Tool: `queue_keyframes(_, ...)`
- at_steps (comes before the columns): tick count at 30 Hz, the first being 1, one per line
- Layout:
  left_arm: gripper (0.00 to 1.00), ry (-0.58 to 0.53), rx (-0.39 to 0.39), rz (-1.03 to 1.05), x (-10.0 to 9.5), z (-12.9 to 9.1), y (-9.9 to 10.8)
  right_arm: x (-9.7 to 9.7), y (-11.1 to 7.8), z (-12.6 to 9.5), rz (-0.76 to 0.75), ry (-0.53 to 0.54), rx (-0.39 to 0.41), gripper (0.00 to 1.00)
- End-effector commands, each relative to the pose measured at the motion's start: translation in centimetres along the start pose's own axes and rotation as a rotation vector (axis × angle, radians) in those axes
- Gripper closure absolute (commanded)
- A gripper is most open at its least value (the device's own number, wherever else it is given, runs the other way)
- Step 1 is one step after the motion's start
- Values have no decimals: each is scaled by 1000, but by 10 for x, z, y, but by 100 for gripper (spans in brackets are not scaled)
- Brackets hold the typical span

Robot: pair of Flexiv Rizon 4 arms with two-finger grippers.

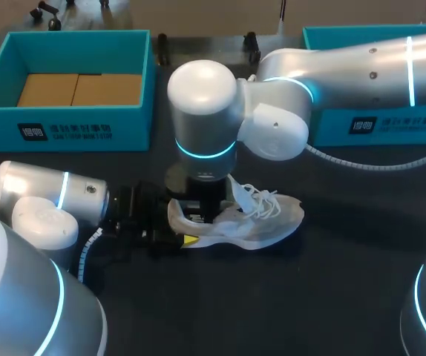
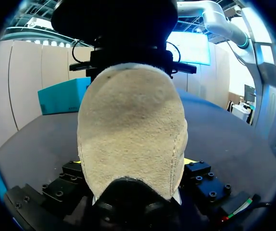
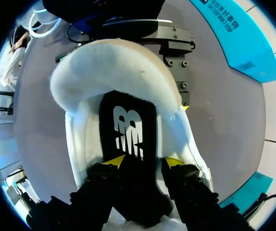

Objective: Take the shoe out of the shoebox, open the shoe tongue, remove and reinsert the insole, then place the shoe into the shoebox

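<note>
**Counter** (image 1: 346, 282): black surface carrying everything below.

**Right arm** (image 1: 361, 67): comes in from 2 o'clock and crosses in front of the right box. Its wrist turns straight down over the counter's middle.

**Left arm** (image 1: 42, 196): comes in from 8 o'clock. It lies low and level, with the wrist pointing toward 3 o'clock.

**Left shoebox** (image 1: 72, 126): teal, open, at 11 o'clock. Brown cardboard (image 1: 79, 89) lines its floor.

**Right shoebox** (image 1: 391, 126): teal, at 1 o'clock, largely hidden behind the right arm.

**Shoe** (image 1: 272, 222): white, out of both boxes. It stands on its sole at the counter's centre, heel toward 9 o'clock and toe toward 3 o'clock. The laces (image 1: 261, 199) lie loose over the upper.

**Insole** (image 3: 128, 130): black with a white mark, lying inside the shoe.

**Left tool** (image 2: 134, 163): pinching the shoe's heel from both sides. A yellow fingertip (image 2: 190, 161) shows at the edge of the suede heel, which fills the left wrist view.

**Right tool** (image 3: 144, 162): lowered into the shoe's opening, directly over the insole. It does not yet grip the insole but merely sits over it.
</note>
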State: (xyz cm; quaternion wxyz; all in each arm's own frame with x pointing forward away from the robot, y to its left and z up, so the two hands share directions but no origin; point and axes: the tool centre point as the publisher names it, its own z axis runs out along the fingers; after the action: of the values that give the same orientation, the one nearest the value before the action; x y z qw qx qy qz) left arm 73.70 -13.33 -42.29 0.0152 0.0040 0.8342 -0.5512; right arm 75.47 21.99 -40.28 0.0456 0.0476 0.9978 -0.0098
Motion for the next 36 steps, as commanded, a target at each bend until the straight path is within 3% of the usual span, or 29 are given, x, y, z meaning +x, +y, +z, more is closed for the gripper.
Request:
queue_keyframes(1, 100, -1, -5, 3, 1, 0, -2, 11, 3, 18, 2, 14, 7, 55)
queue_keyframes(10, 100, -1, -5, 3, 1, 0, -2, 21, 4, 31, 18, 44, 10, 61)
queue_keyframes(17, 100, -1, -5, 3, 1, 0, -2, 32, 5, 37, 30, 73, 19, 100)
queue_keyframes(22, 100, -1, -5, 3, 1, 0, -2, 38, -2, 29, 44, 77, 35, 100)
queue_keyframes(36, 100, -1, -5, 3, 1, 0, -2, 29, -24, -26, 50, 8, 79, 100)
